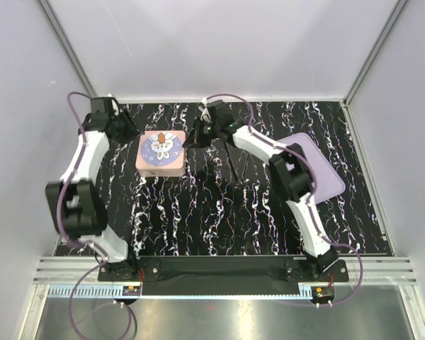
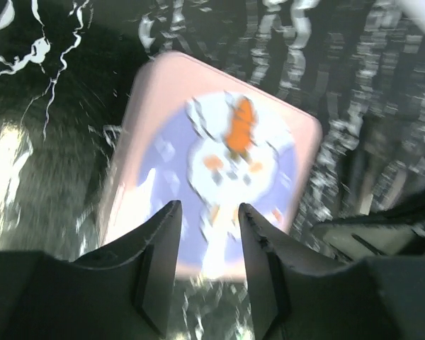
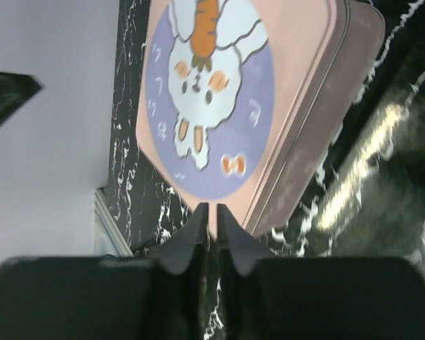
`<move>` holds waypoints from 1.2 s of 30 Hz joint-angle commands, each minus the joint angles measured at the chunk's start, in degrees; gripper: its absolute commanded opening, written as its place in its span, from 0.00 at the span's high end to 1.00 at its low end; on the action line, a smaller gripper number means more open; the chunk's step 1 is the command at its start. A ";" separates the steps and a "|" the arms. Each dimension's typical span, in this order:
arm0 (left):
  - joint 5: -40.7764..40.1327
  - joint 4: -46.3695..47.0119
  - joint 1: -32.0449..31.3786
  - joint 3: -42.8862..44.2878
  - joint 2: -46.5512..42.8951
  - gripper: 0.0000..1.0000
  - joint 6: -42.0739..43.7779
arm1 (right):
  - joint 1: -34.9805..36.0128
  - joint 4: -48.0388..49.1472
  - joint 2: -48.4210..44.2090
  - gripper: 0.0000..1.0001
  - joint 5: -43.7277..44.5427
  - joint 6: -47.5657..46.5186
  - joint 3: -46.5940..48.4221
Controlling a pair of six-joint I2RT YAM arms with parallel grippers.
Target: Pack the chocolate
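The bench (image 1: 219, 212) is a glossy black slab veined with white, like marble, and bright patches of glare show on it in both wrist views. Plain pale grey walls (image 1: 219, 49) close it in at the back and both sides, with slim metal posts (image 1: 62, 42) running up the back corners. A ribbed metal rail (image 1: 219, 269) lines the bench's near edge, where the two arm bases sit.

A square pink tin (image 1: 161, 154) lies flat towards the back of the bench, left of the middle. Its lid is on and bears a white rabbit with an orange carrot on a purple disc. Well to the right of the tin, a flat lilac tray (image 1: 319, 166) rests at an angle on the bench.

The left tool (image 1: 124, 127) hangs just left of the tin. In its own blurred view its fingers (image 2: 163, 241) stand spread over the tin's edge with nothing between them. The right tool (image 1: 196, 134) hangs just right of the tin, by its back corner. Its fingers (image 3: 197, 230) are all but pressed together, with only a thin slit between them and nothing in it.

The chocolate shows in no view; whether it lies inside the shut tin cannot be told.
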 commanded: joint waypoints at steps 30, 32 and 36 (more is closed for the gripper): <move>18.30 2.77 -24.76 -29.21 -61.28 0.01 2.96 | 3.60 -34.63 -97.32 0.00 51.55 -7.00 -54.62; 16.20 2.95 -26.77 -29.20 -61.63 0.01 2.44 | 3.60 -35.69 -97.32 0.00 52.80 -7.35 -54.09; 13.03 3.91 -30.03 -29.47 -61.55 0.01 1.29 | 3.52 -34.73 -96.97 0.00 54.03 -8.23 -54.26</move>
